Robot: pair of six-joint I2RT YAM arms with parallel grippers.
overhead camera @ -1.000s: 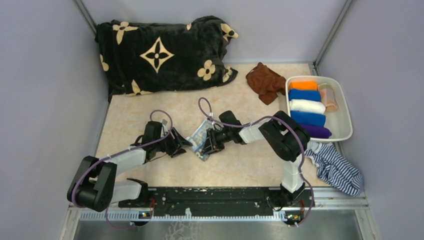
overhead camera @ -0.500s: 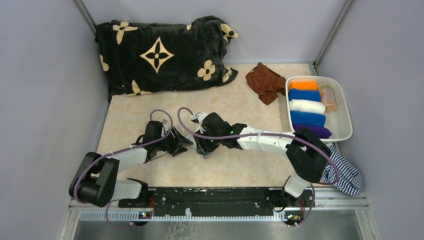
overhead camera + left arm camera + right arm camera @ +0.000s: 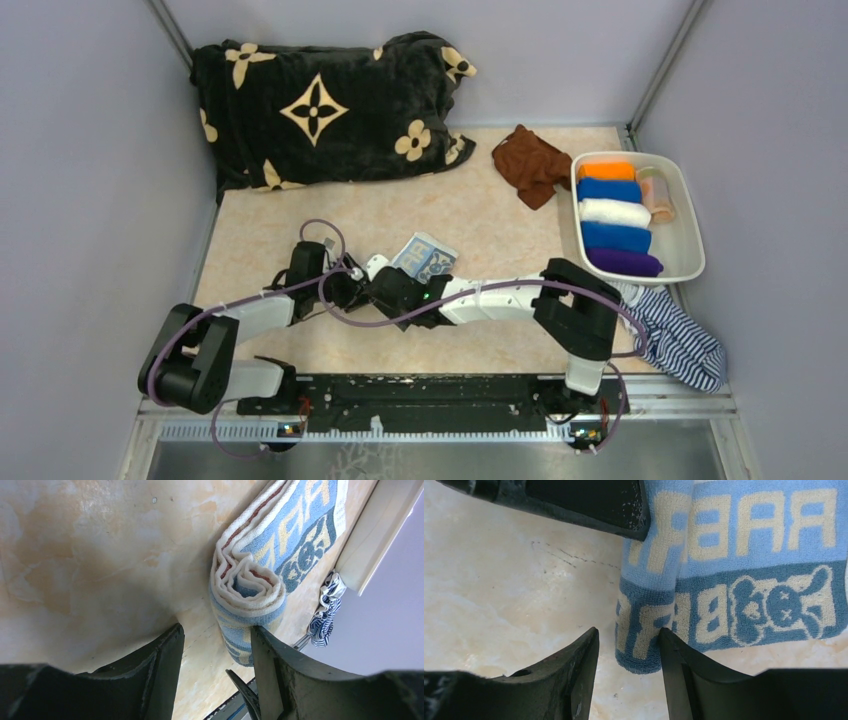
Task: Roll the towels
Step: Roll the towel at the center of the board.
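Note:
The pale blue-white printed towel [image 3: 424,257] lies mid-table, half rolled. Its rolled end [image 3: 248,591] lies just past my left gripper [image 3: 217,636], which is open, with the roll against the right finger. My right gripper [image 3: 629,636] is open too. The roll's near end [image 3: 644,630] sits between its fingers, against the right one, and the flat printed part [image 3: 764,565] spreads to the right. In the top view both grippers, left [image 3: 357,285] and right [image 3: 383,283], meet at the towel's left end. The brown towel [image 3: 530,165] lies crumpled at the back right.
A white tray [image 3: 690,235] at the right holds several coloured rolls [image 3: 612,212] and a peach roll [image 3: 657,193]. The black flowered blanket [image 3: 320,105] fills the back left. The navy-and-white striped cloth [image 3: 675,340] lies at the front right, below the tray.
My right arm has turned its gripper, which now sits at the roll's left end. The towel's flat part now shows behind it. The left arm has barely moved.

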